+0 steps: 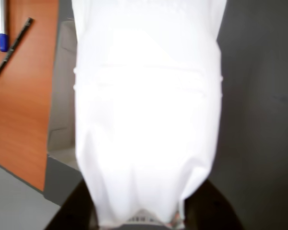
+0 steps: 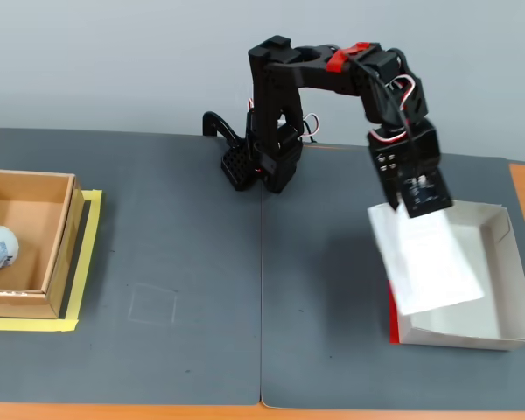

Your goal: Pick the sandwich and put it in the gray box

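While the fingers [image 2: 423, 206] clamp the flat white plastic sandwich pack [image 2: 427, 258] above the shallow grey-white cardboard tray [image 2: 499, 325], lowering and release seem next.

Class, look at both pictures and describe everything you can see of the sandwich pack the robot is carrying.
The sandwich is a flat white plastic pack, plain and glossy on the face that shows, wider away from the gripper. It hangs tilted from the jaws, which are shut on its narrow end, over the left part of the gray box. In the wrist view it fills the middle as a bright, overexposed white sheet with faint creases. Whether its lower edge touches the box cannot be told.
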Robot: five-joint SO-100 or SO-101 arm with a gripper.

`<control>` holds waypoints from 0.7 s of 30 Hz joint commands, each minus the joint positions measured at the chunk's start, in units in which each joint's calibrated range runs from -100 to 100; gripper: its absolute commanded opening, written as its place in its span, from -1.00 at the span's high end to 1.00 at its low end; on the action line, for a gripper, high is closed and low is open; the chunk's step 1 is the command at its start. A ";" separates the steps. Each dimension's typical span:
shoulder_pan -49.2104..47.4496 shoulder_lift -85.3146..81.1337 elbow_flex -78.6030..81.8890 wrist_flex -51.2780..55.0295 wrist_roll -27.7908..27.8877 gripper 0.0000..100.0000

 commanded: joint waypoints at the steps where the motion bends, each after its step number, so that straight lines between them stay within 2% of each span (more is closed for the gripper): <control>1: -2.74 -1.44 -0.86 -6.01 -1.68 0.86; 6: -5.42 1.10 -0.23 -11.30 -3.35 0.86; 19: -7.74 3.90 0.14 -11.65 -3.71 0.85; 21: -7.74 3.90 0.59 -11.65 -3.66 0.80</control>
